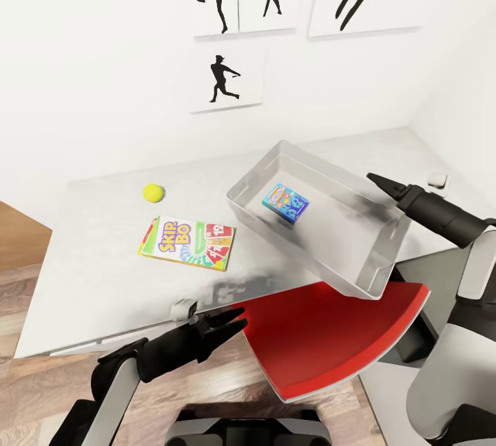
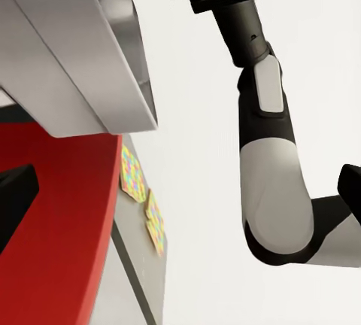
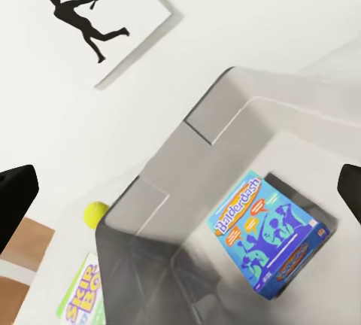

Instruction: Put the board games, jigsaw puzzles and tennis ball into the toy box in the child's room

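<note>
Left gripper (image 1: 231, 319) open, empty, right gripper (image 1: 378, 182) state unclear, toy box (image 1: 358, 222) overhanging table (image 1: 89, 246), 2 jigsaw puzzles (image 2: 141, 193) half-hidden

Count: 2 board games (blue one (image 1: 286, 202) in 1 toy box (image 1: 386, 263), Skip-Bo (image 1: 187, 242) on tabletop (image 1: 96, 267)), 2 jigsaw puzzles (image 2: 134, 174), 1 tennis ball (image 1: 153, 192), 4 silhouette pics (image 1: 226, 76), 1 red chair (image 1: 331, 339).

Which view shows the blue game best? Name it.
The right wrist view: the blue game lies close up in the toy box, its title readable. The head view shows it smaller; the left wrist view gives the box's outer wall.
</note>
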You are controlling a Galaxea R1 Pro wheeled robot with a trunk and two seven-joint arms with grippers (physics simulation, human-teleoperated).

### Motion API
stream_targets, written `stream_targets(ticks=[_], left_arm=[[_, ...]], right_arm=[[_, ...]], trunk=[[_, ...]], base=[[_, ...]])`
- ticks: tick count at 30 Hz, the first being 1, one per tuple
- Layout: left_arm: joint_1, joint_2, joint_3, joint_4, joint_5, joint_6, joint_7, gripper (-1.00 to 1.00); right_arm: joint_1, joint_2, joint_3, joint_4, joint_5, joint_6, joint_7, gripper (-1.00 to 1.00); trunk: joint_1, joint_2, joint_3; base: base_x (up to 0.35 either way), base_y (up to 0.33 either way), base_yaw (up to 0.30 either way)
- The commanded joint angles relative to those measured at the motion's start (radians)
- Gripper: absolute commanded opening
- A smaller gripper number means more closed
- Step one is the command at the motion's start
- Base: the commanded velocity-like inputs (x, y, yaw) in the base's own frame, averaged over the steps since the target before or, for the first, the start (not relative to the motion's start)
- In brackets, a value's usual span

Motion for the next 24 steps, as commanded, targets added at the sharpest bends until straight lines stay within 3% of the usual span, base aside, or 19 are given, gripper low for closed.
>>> stream_targets(ticks=[1, 12, 24], left_arm=[[0.0, 0.001, -0.001, 0.0, 0.007, 0.003, 0.002, 1.0], [0.003, 0.001, -0.001, 0.0, 0.007, -0.007, 0.001, 1.0], [0.003, 0.002, -0.002, 0.0, 0.007, -0.009, 0.0, 1.0]], right_arm=[[-0.001, -0.003, -0.001, 0.0, 0.0, 0.005, 0.016, 1.0], [0.0, -0.019, 0.0, 0.0, -0.001, 0.005, 0.102, 1.0], [-0.002, -0.026, 0.0, 0.0, -0.001, 0.005, 0.124, 1.0]], trunk=[[0.001, -0.002, -0.001], [0.001, -0.002, -0.001], [0.001, -0.002, -0.001]], base=[[0.0, 0.0, 0.0], [-0.003, 0.002, 0.0], [-0.111, 0.105, 0.0]])
